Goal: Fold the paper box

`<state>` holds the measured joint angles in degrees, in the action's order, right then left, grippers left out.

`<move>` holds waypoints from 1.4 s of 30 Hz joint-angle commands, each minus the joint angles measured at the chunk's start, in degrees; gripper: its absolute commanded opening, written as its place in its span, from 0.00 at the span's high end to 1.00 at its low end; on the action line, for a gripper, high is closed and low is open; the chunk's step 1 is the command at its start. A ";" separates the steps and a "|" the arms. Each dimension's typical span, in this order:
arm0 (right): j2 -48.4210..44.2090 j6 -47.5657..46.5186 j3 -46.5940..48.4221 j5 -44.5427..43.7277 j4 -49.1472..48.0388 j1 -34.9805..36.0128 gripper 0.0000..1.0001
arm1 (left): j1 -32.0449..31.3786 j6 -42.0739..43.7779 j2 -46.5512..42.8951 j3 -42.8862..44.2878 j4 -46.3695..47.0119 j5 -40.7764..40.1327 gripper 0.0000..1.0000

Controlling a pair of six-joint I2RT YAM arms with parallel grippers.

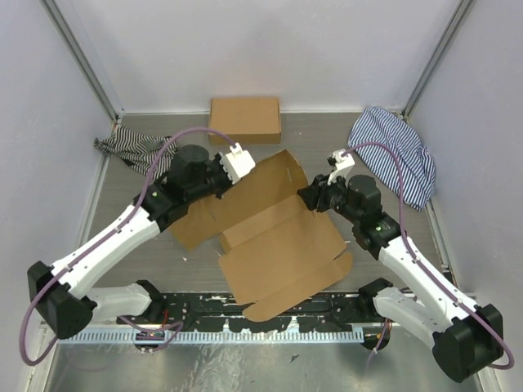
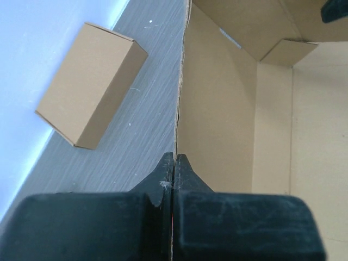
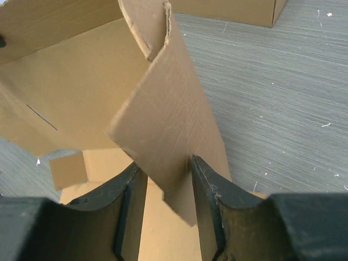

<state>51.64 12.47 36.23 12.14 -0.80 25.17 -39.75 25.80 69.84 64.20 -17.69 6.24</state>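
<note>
From above, the paper box (image 1: 278, 237) is seen half-folded on the table (image 1: 319, 135); the grasps are hard to make out. By the left wrist, the left gripper (image 2: 174, 163) is shown pinched on its upright wall's edge. By the right wrist, the right gripper (image 3: 166, 168) is shown spread astride a flap.

No text, label, brand, number or sign can be read in any view. The paper box (image 1: 278, 245) shows only plain brown cardboard.
</note>
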 commanded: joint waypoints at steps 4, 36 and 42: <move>-5.18 0.16 6.91 -1.27 6.66 0.39 0.56 | -11.22 13.62 -5.75 -0.91 -3.08 -19.26 1.00; 17.43 -5.25 2.42 24.39 -20.91 -25.16 0.68 | -31.37 31.67 -0.97 -17.59 12.87 -52.48 1.00; 22.56 -4.73 2.39 35.71 -26.31 -25.17 0.60 | -31.36 30.91 -1.76 -18.81 14.09 -51.67 1.00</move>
<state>73.32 7.07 37.98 34.22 -18.13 -0.23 -70.91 56.77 69.60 46.54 -5.43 -45.12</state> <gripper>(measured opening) 0.381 0.010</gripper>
